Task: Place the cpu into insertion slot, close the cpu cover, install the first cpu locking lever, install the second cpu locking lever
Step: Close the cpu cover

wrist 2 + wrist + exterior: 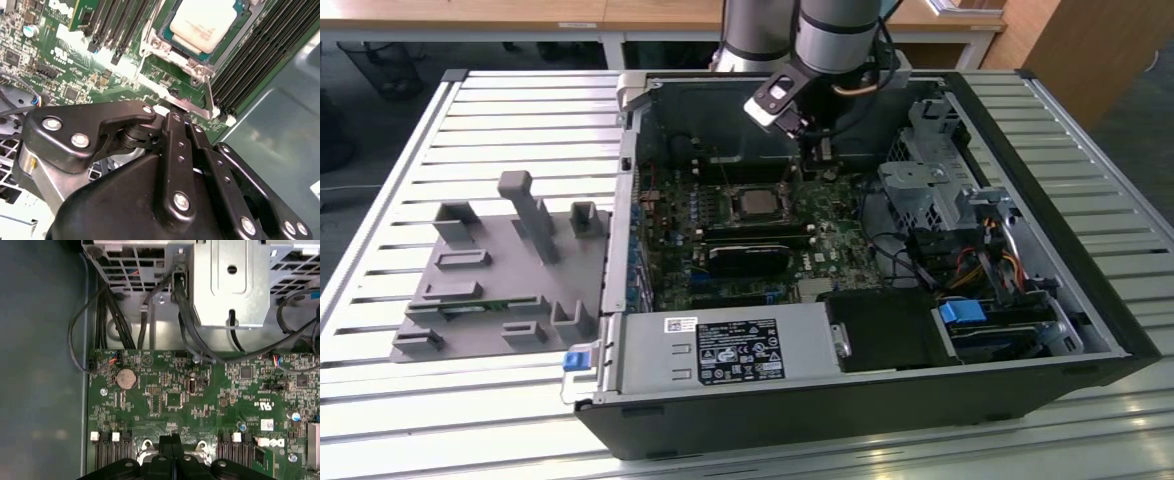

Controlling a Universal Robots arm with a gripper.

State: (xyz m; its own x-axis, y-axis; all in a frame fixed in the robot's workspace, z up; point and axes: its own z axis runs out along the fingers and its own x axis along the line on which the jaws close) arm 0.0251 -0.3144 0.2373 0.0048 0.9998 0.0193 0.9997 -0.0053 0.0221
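The cpu (pixel 758 204) lies flat in the insertion slot (pixel 150 47) on the green board, its silvery top (pixel 202 22) facing up. The cpu cover (pixel 195 62) sits as a thin metal frame around it. A thin silvery locking lever (pixel 172 97) runs along the slot's edge. My gripper (pixel 823 160) hangs over the board just beyond the slot, toward the case's back wall. In both wrist views its black fingers (pixel 167 441) are pressed together, and the gripper's tip (pixel 167 116) is close to the lever. I cannot tell whether it touches the lever.
The open computer case (pixel 1067 300) lies on a slatted table. A grey power-supply box (pixel 720 350) fills its front, and a metal drive cage (pixel 921 185) with cables (pixel 185 325) stands at the exterior view's right. Black memory slots (pixel 250 55) flank the socket. A grey fixture plate (pixel 494 270) lies at the left.
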